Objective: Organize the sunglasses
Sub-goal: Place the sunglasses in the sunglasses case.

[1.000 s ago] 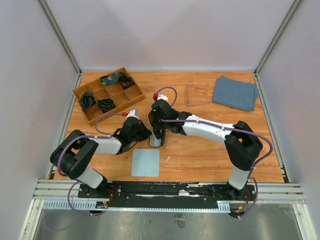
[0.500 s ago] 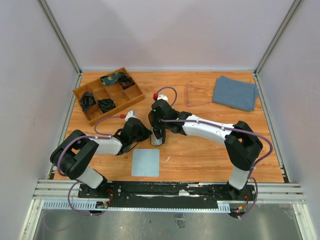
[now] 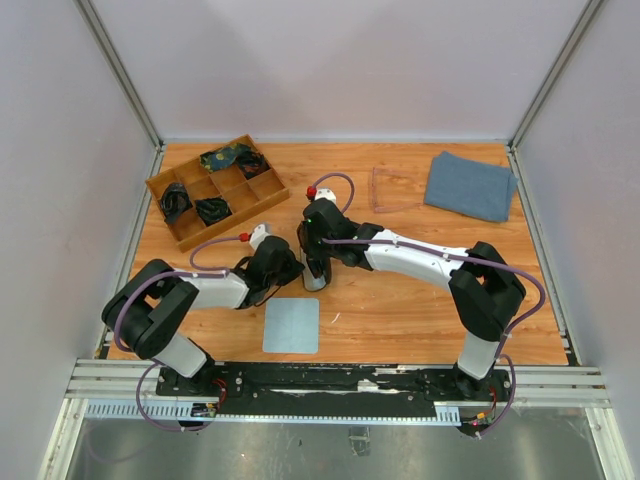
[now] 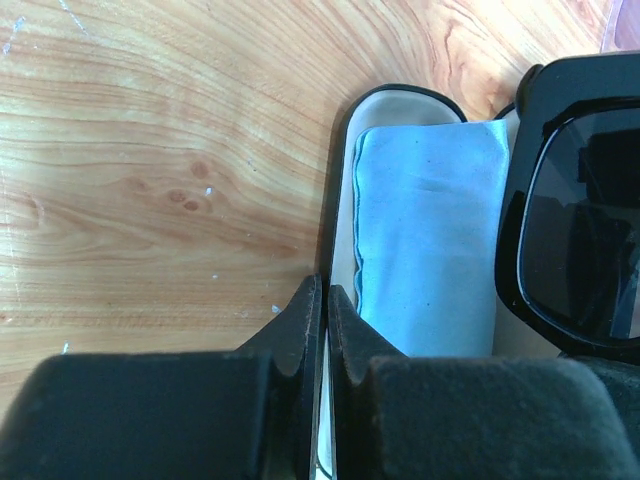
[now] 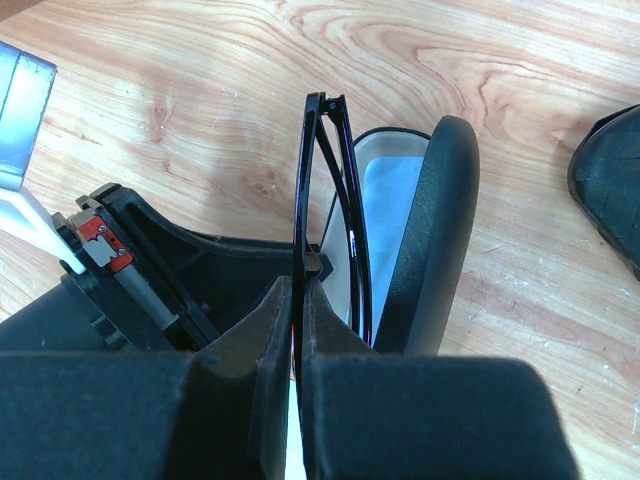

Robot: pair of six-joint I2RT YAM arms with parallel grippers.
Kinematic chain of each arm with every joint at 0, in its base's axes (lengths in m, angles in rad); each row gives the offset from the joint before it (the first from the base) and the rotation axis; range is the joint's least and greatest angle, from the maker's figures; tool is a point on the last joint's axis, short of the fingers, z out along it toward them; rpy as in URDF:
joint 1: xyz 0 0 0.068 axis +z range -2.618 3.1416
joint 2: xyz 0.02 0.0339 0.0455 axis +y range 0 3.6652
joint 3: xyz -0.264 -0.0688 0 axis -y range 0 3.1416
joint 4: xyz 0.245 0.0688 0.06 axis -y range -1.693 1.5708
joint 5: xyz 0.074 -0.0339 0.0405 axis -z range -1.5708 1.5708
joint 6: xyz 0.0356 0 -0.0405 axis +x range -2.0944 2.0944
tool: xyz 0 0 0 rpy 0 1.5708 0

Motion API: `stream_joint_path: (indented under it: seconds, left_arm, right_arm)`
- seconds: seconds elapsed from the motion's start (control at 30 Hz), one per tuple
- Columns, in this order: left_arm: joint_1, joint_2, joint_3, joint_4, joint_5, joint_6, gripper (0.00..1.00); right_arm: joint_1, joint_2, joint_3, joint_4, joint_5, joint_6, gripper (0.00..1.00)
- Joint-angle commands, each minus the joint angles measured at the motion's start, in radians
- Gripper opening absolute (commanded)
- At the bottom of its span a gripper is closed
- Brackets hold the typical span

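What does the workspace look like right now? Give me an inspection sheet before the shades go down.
Surface: wooden table, a few faint specks.
Job's things: black sunglasses held edge-on over the open case; clear pink-edged plastic sheet lying free at the far side.
Clutter: blue cloth inside the case; square cloth near the bases; folded towel far right; divided tray far left, dark items in some compartments.
Grippers: left gripper shut on the case rim; right gripper shut on the black sunglasses.
Cables: purple cables loop along both arms; no snag seen.
Surroundings: pale walls, metal posts; nothing else seen.
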Motion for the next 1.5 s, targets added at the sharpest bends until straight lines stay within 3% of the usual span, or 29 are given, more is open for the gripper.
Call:
stream_joint_path:
  seconds: [0.0, 0.5, 1.47]
  left_arm:
    - [-0.019, 0.017, 0.056, -0.065, -0.111, -0.036, 0.0]
    - [-0.076, 0.052, 0.159, -0.221, -0.224, -0.071, 0.0]
    - [-0.083, 0.011, 0.124, -0.131, -0.193, -0.012, 0.15]
  right_arm:
    - [-0.018, -0.01, -0.004, -0.02, 0.035, 0.009, 0.01]
    - [-0.018, 0.009, 0.012, -0.038, 0.031, 0.004, 0.01]
    - [-0.049, 0.006, -0.004, -0.03, 0.011, -0.029, 0.01]
